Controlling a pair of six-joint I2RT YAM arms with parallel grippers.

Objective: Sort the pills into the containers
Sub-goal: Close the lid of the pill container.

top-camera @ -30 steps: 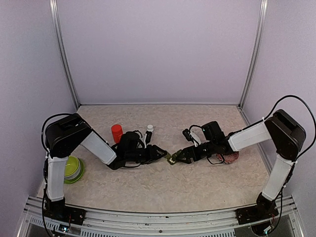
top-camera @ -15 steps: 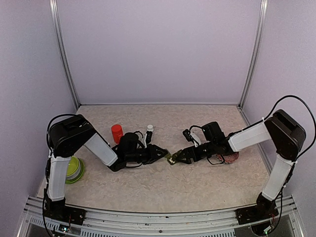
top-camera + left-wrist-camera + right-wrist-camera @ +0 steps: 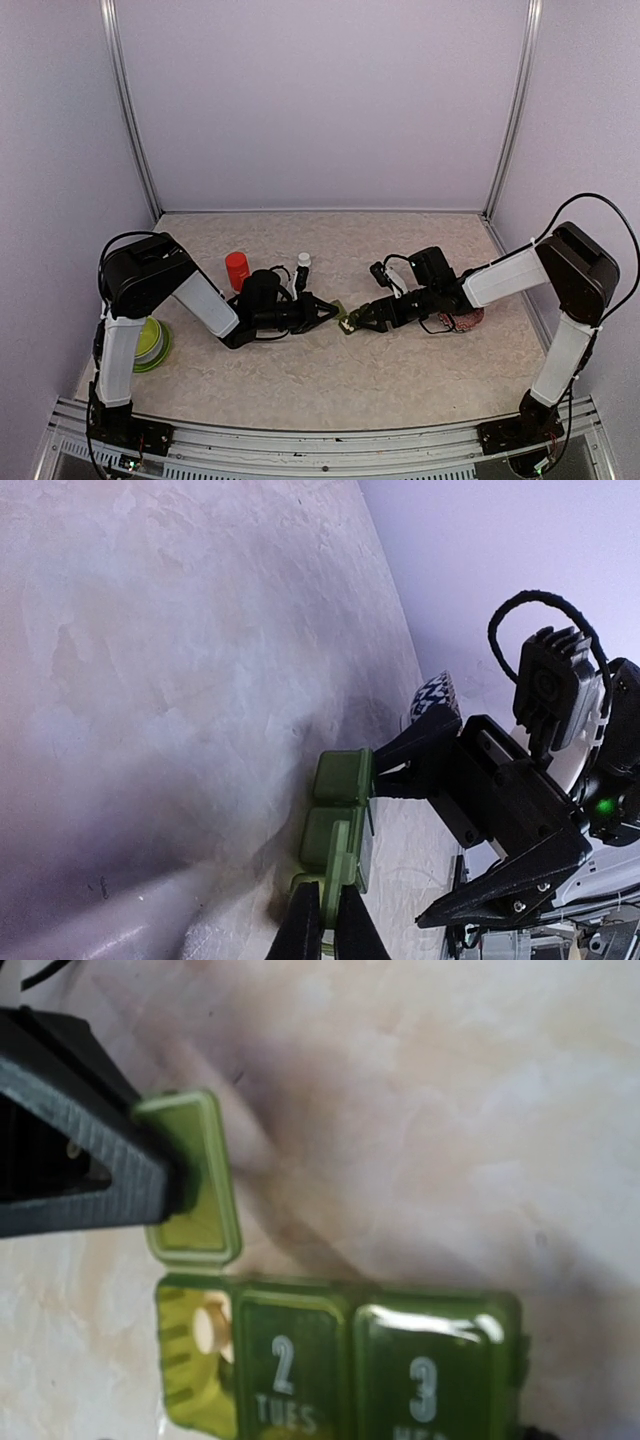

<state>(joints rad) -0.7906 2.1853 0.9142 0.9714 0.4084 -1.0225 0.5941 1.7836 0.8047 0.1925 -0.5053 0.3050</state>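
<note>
Early days on this one, we reckon. The containers (image 3: 360, 1360) sit mid-desk (image 3: 330, 380) between the two arms, lying flat with the lids facing up. Only the end compartment is open: its lid (image 3: 190, 1175) is flipped up and the left jaws are pinched tight on it. The two marked 2 and 3 are shut. There's a pale round thing (image 3: 207, 1328) in the open compartment. Could be a pill, we can't tell. So at best one slot is served and two are left. The strip's long axis runs more front to back than from one arm toward the other, open end by the left jaws. The right jaws stand wide alongside the strip, one tip against its far end, and we can't see any real grip there.
</note>
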